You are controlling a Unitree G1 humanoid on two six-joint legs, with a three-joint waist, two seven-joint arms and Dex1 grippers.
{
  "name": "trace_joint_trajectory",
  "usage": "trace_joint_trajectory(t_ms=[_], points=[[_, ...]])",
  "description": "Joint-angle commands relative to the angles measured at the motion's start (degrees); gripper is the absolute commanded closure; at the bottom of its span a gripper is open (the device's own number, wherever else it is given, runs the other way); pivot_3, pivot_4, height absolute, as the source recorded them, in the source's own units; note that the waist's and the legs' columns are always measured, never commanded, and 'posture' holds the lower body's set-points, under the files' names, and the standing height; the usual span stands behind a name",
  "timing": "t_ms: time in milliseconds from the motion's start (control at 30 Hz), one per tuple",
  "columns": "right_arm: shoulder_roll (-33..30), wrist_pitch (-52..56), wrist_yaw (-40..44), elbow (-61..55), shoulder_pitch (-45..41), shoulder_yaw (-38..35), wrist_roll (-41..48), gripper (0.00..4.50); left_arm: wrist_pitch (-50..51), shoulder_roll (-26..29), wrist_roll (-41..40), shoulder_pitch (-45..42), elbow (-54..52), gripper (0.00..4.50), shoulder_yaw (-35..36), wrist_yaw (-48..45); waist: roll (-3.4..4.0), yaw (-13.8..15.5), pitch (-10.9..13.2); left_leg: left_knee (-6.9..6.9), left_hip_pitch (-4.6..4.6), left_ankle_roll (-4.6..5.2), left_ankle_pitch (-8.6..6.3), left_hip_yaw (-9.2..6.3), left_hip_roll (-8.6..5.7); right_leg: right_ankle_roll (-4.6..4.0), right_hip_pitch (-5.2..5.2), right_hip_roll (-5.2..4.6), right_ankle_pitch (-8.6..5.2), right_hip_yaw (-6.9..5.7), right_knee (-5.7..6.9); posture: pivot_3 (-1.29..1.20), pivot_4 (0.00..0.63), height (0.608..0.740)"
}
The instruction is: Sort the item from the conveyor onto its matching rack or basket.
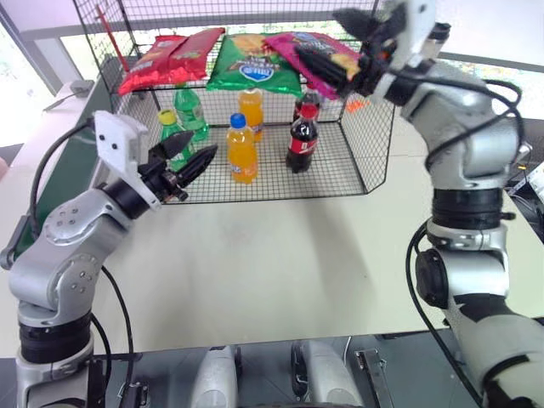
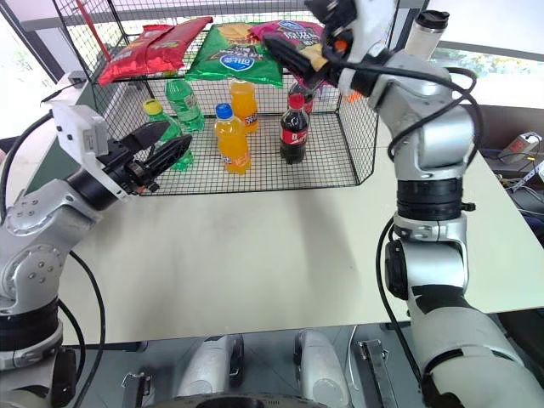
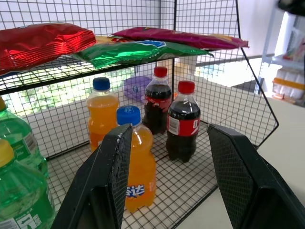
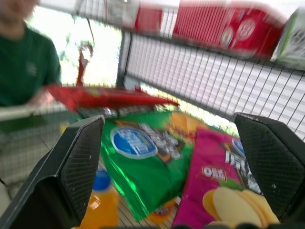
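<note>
The item, a magenta-pink chip bag (image 1: 313, 44), lies flat on the upper wire shelf of the black mesh rack (image 1: 367, 144), at the shelf's right end beside a green bag. My right gripper (image 1: 344, 42) is up at that shelf, just over the pink bag's near end. It stands wide open; in the right wrist view the bag (image 4: 217, 183) lies below its spread fingers (image 4: 78, 162), ungripped. My left gripper (image 1: 197, 153) is open and empty in front of the rack's lower left part. The dark green conveyor (image 1: 81, 144) runs along the left behind my left arm.
Two red bags (image 1: 170, 55) and a green bag (image 1: 252, 66) share the upper shelf. Green (image 1: 191, 110), orange (image 1: 241, 151) and cola (image 1: 302, 136) bottles stand on the mesh floor. A person in a green shirt (image 4: 28, 67) is to the left of the rack. The white table (image 1: 280, 255) lies in front.
</note>
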Motion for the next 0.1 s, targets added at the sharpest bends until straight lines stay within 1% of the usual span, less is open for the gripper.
trace_joint_trajectory(t_ms=[33,100], points=[[-4.4,7.5,1.4,-9.6,6.3,-7.6,10.0,0.02,1.2,2.1,-3.1,2.0,-3.5,1.91,3.3,-0.6,0.00,0.0,0.0,0.01,0.01,0.01,-0.01,-0.03,-0.01,0.00,0.03,-0.01,0.00,0.00,-0.01,0.00,0.150,0.740],[-6.3,10.9,1.7,-14.1,11.9,-8.8,13.7,0.02,2.1,3.1,-4.1,3.7,-4.1,1.91,4.1,-0.5,0.00,-0.1,0.0,0.01,0.04,0.01,-0.01,-0.03,-0.02,0.00,0.06,-0.01,-0.01,0.00,-0.01,0.00,0.150,0.740]])
